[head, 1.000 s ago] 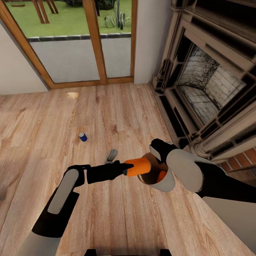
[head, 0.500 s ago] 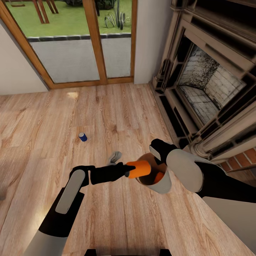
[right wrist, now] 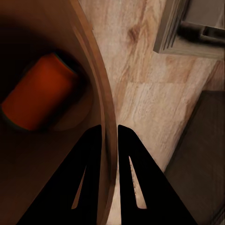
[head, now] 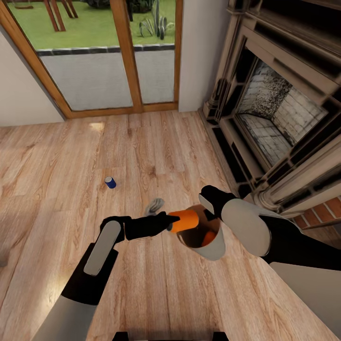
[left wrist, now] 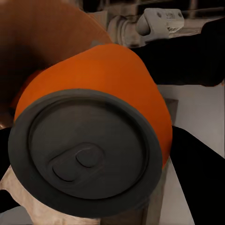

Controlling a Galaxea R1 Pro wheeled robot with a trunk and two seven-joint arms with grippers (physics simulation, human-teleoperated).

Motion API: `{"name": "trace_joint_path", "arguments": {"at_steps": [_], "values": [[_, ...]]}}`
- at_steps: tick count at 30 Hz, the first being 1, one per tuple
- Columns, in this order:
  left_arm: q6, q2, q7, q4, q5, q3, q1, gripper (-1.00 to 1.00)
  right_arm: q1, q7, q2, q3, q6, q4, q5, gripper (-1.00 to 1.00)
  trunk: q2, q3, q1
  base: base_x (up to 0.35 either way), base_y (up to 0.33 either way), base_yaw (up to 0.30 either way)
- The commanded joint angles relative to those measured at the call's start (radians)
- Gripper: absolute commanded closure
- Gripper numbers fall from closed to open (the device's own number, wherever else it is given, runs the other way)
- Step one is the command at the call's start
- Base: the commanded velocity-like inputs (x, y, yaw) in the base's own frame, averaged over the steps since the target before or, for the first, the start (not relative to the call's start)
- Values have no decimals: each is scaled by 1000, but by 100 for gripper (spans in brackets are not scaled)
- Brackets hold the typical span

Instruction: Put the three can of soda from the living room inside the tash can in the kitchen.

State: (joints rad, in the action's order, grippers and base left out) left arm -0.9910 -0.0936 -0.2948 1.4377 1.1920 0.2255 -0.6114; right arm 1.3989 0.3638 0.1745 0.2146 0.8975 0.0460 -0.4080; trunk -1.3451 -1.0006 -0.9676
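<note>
The left gripper (head: 166,223) clamps an orange can (head: 183,220) lying sideways, long axis 9-to-3, over the bin's (head: 215,246) rim. The right gripper (right wrist: 108,140) pinches the bin's wall. Another orange can (right wrist: 37,91) lies inside. The blue can (head: 110,182) stands at 10 o'clock.

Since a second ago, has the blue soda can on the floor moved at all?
No. The blue can sits at the same spot on the floor planks, same offset from the glass door frame, and the view itself hasn't shifted.
</note>
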Motion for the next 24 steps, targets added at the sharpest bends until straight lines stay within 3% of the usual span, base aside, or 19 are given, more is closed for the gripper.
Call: {"name": "trace_joint_path", "arguments": {"at_steps": [1,8,18,24], "values": [[13,-5,1,-23,-9,6,-10,100,0,-12,0,-2,0,1,8,100,0,0,0,0,0,0],[84,-23,2,-107,-26,61,-29,100,-1,-27,0,-1,0,2,12,100,0,0,0,0,0,0],[121,-30,1,-182,-36,88,-69,100,0,-29,0,-1,0,2,12,100,0,0,0,0,0,0],[166,-37,-1,-230,-40,136,-83,100,0,-31,0,-1,0,2,13,100,0,0,0,0,0,0]]}}
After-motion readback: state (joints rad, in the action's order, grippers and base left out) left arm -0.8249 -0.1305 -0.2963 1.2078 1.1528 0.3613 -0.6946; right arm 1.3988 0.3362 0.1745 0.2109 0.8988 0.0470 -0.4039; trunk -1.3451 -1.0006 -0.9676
